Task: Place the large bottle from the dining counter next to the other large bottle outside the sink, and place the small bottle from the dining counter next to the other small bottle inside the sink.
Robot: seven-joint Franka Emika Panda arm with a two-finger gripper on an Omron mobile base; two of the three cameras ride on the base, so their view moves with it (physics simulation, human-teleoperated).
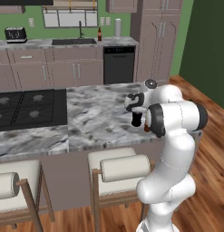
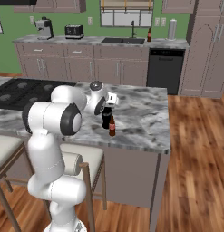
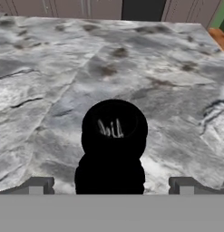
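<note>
A small black bottle [image 2: 106, 120] stands upright on the marble dining counter [image 2: 140, 118], near its front edge. Close beside it stands a large brown bottle [image 2: 112, 127]. My gripper [image 2: 106, 110] hangs right above the black bottle, open. In the hand view I look down on the black bottle's top [image 3: 114, 131], with one fingertip [image 3: 37, 186] far out on either side and not touching it. From the left, the black bottle [image 1: 137, 118] sits under my gripper [image 1: 136, 111]. Another brown bottle [image 2: 149, 34] stands beside the sink [image 2: 123, 41] on the far counter.
A black cooktop [image 1: 27, 108] fills the left part of the dining counter. Two cushioned stools [image 1: 120, 170] stand against its near side, by my base. On the far counter are a grey cylinder [image 2: 172, 29], a toaster [image 2: 74, 31] and a coffee machine [image 2: 43, 28].
</note>
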